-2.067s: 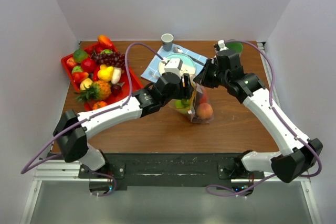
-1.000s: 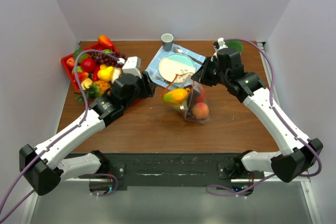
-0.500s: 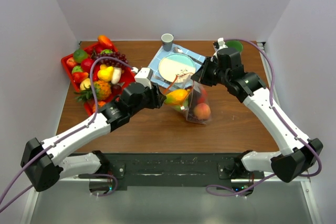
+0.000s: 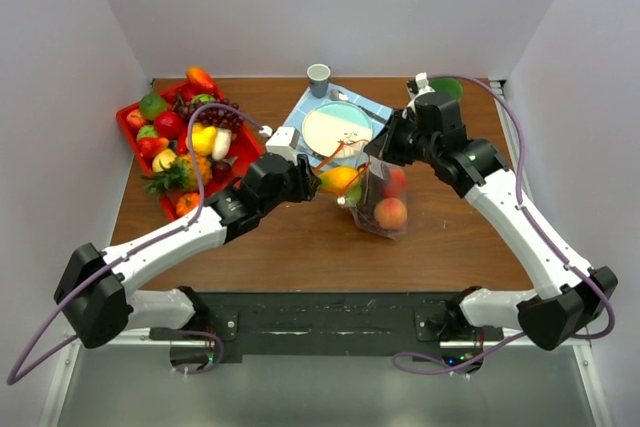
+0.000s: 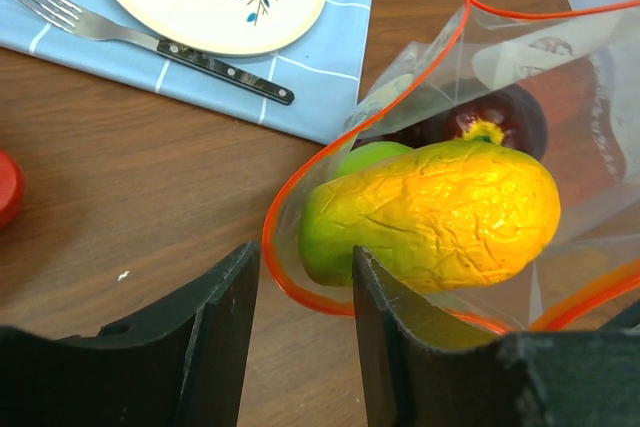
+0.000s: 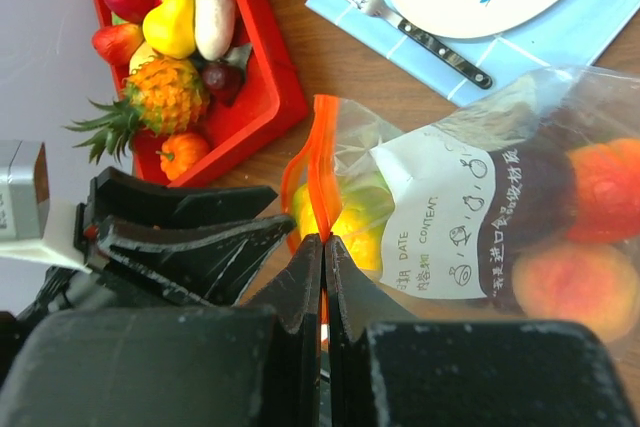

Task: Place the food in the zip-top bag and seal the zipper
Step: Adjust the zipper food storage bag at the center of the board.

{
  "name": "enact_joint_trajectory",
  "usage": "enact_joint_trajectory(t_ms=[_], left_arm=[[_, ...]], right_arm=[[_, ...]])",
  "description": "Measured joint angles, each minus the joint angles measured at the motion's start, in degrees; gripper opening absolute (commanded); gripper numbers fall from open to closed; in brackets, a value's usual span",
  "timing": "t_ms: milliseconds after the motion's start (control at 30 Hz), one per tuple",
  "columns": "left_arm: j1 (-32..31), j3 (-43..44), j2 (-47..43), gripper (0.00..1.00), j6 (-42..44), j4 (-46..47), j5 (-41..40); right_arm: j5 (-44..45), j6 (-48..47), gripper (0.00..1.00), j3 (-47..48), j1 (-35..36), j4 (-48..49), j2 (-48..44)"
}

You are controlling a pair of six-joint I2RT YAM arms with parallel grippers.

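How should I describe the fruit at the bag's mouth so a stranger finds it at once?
On the wooden table, find the clear zip-top bag beside the blue napkin. One long fruit lies in its orange-red mouth. Unlike the round peach deeper inside, it is wrinkled, yellow-orange with a green end.

I get bright, even light from overhead; the arms throw only soft, faint shadows on the desk [image 4: 300, 237] toward its near edge. The top view is sharp throughout. At the left wrist, the mango [image 5: 440, 212] is crisp with a dull sheen, while the left fingers [image 5: 215, 347] are dark and blurred. The zip-top bag [image 6: 470, 197] glints faintly, and the right fingers [image 6: 300, 292] are soft too.
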Motion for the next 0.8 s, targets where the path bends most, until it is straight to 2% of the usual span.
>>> enact_joint_trajectory(t_ms=[200, 633, 800], left_arm=[[0.0, 1.8, 2.2, 0.42, 0.1, 0.0, -1.8], [0.1, 1.8, 0.0, 0.20, -1.1, -0.7, -1.9], [0.1, 1.8, -0.3, 0.19, -3.6, -4.1, -2.6]], right_arm=[[0.0, 0.0, 0.00, 0.5, 0.0, -0.3, -0.6], [0.0, 0.0, 0.00, 0.9, 0.2, -1.5, -1.0], [0.0, 0.0, 0.00, 1.4, 0.3, -1.7, -1.0]])
